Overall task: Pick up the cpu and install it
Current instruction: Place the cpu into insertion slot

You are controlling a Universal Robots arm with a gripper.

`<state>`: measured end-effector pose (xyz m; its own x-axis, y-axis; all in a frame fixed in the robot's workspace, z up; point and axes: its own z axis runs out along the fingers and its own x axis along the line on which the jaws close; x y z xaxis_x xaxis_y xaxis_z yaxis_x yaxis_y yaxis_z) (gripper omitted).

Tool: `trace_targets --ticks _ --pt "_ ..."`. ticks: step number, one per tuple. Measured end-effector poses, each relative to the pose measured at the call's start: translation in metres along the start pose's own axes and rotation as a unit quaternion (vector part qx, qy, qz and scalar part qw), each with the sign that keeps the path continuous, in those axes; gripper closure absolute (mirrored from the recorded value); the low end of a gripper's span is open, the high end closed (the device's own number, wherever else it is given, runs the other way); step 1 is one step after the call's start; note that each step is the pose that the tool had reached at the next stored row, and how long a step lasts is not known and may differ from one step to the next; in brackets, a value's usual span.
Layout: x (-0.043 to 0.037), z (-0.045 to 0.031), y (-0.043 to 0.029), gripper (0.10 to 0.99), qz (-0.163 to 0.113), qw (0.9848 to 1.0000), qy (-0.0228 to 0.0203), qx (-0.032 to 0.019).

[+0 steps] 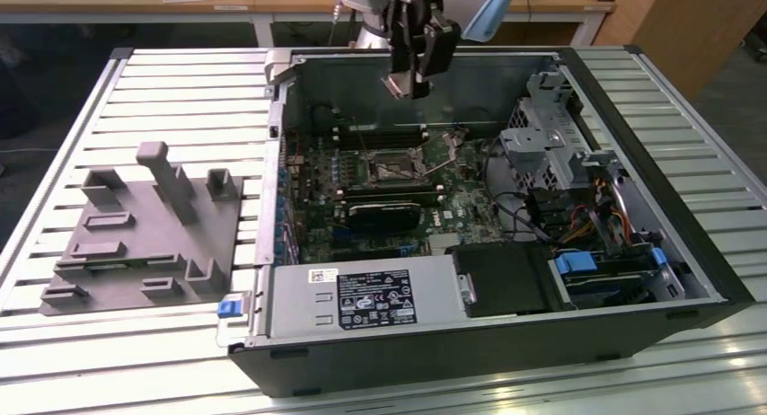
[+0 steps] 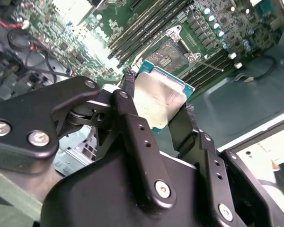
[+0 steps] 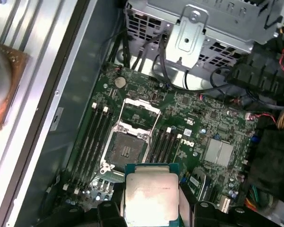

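Gripping the cpu (image 3: 150,197) by its edges — jaws well above the socket (image 3: 125,149).

In the second wrist view the black linkage of the gripper (image 2: 157,100) covers the near part of the cpu (image 2: 161,94), so that edge and the grip on it stay hidden. In the first wrist view the picture's edge crops the cpu's near side and the fingers (image 3: 187,198) flanking it, and the chip hides the strip of motherboard (image 3: 213,123) beneath. In the exterior view the arm (image 1: 486,11) is cut off by the upper edge, and the cpu is too small to make out beyond a pale sliver.
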<state>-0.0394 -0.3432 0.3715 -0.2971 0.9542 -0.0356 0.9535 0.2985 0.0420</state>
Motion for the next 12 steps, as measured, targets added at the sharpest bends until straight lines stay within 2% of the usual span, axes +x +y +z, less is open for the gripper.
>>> trace_targets --ticks 6,8,12 --pt "0.0000 0.0006 0.0000 0.549 0.047 0.9989 -0.0022 0.0018" --pt "0.0001 0.0007 0.0000 0.549 0.063 0.9980 -0.0029 0.0024" --pt "0.0001 0.0014 0.0000 0.549 0.097 0.9953 -0.0043 0.0035"
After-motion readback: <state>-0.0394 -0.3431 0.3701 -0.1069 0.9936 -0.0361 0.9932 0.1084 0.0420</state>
